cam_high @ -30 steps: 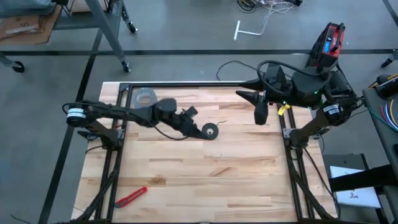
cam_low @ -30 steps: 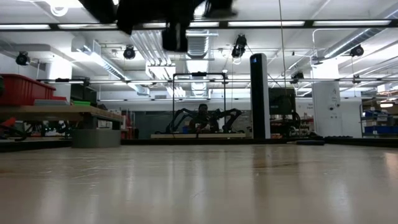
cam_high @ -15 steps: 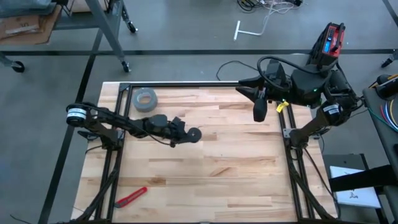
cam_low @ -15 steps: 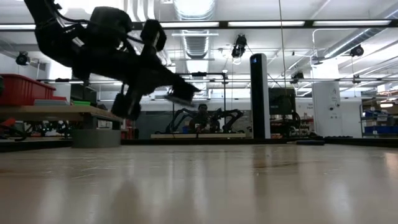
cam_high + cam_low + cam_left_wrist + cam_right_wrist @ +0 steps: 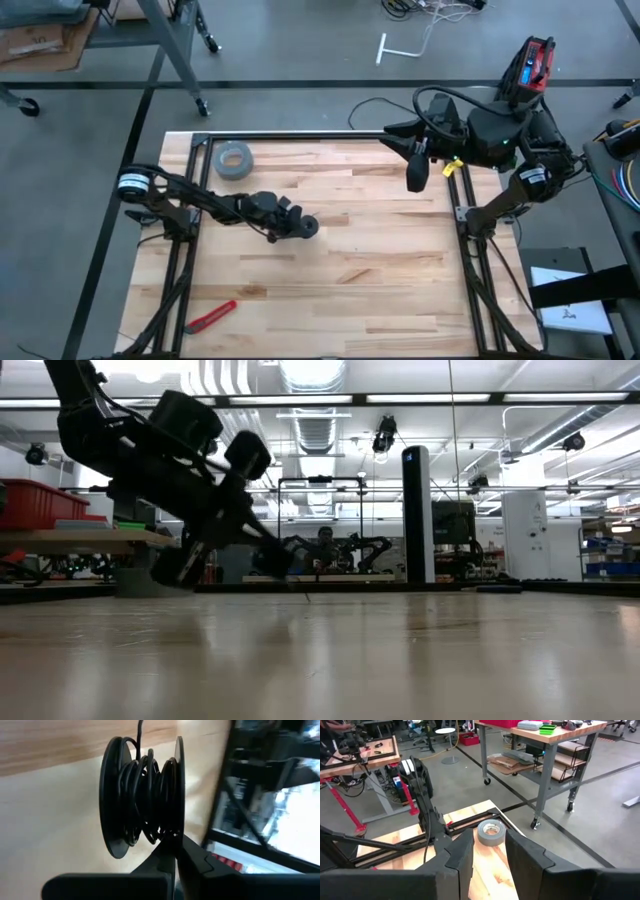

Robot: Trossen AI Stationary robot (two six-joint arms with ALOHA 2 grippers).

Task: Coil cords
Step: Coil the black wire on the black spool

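Note:
The black reel (image 5: 142,795) has the thin black cord (image 5: 150,785) wound in loose turns between its two flanges; one strand (image 5: 139,729) leads away from it. In the high view the reel (image 5: 309,226) is left of the table's middle, at the tip of my left gripper (image 5: 296,226), which is shut on it. My right gripper (image 5: 414,180) hangs open above the table's far right part, holding nothing. My left gripper (image 5: 172,847) pinches the rim of one flange between its two fingers. It comes slanting down from the table's left. The reel is held with its flat round face turned up; whether it touches the table I cannot tell.
A grey tape roll (image 5: 233,158) lies at the far left corner, also in the right wrist view (image 5: 491,831). A red box cutter (image 5: 210,316) lies near the front left. A black frame (image 5: 300,136) runs round the wooden table.
My left gripper has drawn back toward the table's left and slightly toward its near edge, carrying the reel, and has come down low over the table. The loop of the arm's own cable beside it still shows.

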